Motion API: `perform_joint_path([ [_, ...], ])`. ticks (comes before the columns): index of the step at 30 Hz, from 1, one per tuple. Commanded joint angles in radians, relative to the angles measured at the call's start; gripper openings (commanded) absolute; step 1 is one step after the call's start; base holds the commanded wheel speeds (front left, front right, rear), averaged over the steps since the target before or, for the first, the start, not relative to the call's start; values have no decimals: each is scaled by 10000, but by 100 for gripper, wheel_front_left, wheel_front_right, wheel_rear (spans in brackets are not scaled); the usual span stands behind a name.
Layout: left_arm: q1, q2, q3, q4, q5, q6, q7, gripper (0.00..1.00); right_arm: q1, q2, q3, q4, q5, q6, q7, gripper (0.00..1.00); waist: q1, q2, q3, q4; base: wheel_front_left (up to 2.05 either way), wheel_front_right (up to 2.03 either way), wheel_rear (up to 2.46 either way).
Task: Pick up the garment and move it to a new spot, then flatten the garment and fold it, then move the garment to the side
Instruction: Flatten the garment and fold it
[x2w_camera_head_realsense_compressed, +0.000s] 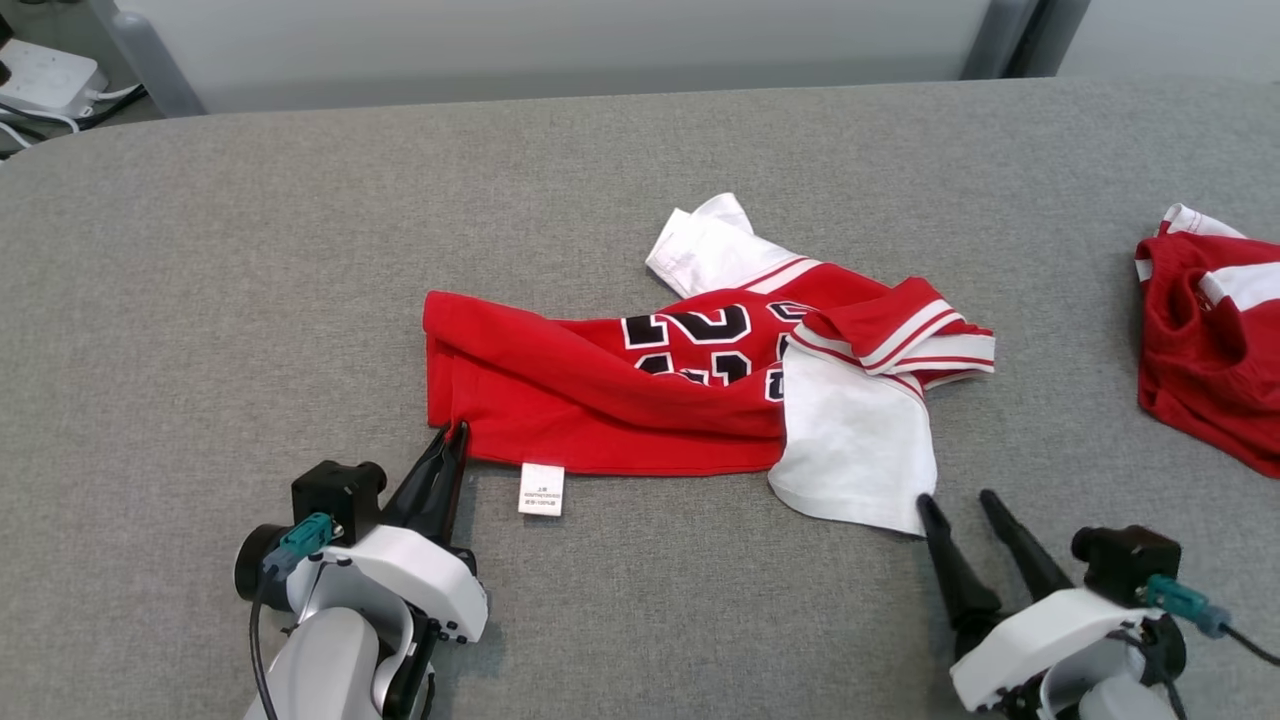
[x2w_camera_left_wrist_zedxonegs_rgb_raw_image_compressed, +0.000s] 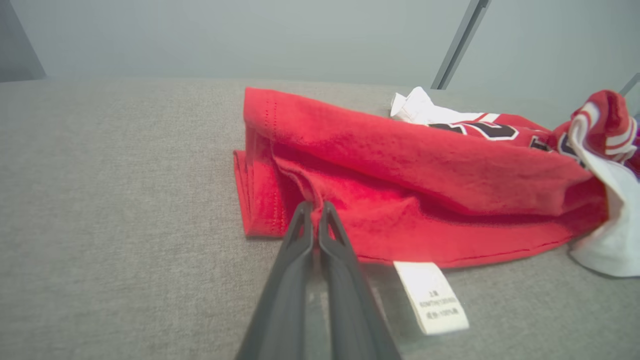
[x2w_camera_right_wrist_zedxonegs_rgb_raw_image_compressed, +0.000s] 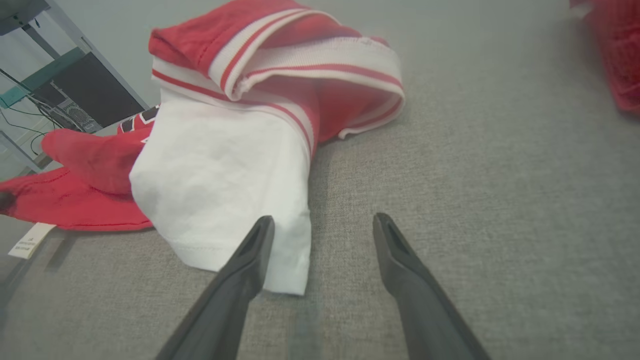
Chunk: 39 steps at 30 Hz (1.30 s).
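Head view: the red-and-white shirt (x2w_camera_head_realsense_compressed: 600, 400) lies crumpled on the table (x2w_camera_head_realsense_compressed: 250, 300), its near-left hem corner pinched in the closed left gripper (x2w_camera_head_realsense_compressed: 455, 432). The right gripper (x2w_camera_head_realsense_compressed: 957, 500) stands wide at the white sleeve (x2w_camera_head_realsense_compressed: 850, 450); it should straddle that hem and clamp before both lift evenly.

The place looks like a robotics lab or test room: a grey fabric-covered table (x2w_camera_head_realsense_compressed: 300, 250) stands before plain pale wall panels (x2w_camera_head_realsense_compressed: 550, 40), beside a white power strip (x2w_camera_head_realsense_compressed: 45, 75), loose cables (x2w_camera_head_realsense_compressed: 112, 96), a computer tower (x2w_camera_right_wrist_zedxonegs_rgb_raw_image_compressed: 75, 117) and a metal rack (x2w_camera_right_wrist_zedxonegs_rgb_raw_image_compressed: 65, 27).
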Motion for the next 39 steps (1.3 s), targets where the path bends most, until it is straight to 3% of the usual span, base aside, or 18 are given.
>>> perform_joint_path([
  [1, -38, 147, 366, -280, 63, 5, -132, 0, 112, -28, 289, -261, -70, 42, -143, 100, 0, -1, 5, -45, 0, 0, 0],
  [25, -188, 11, 92, -288, 284, -49, -132, 0, 143, 167, 663, -144, 755, 42, -143, 100, 0, -1, 270, 39, 0, 0, 0],
  [39, -249, 4, -148, -274, 231, -63, -132, 0, 431, -328, 1878, -908, 1542, 42, -143, 100, 0, -1, 271, -225, 0, 0, 0],
])
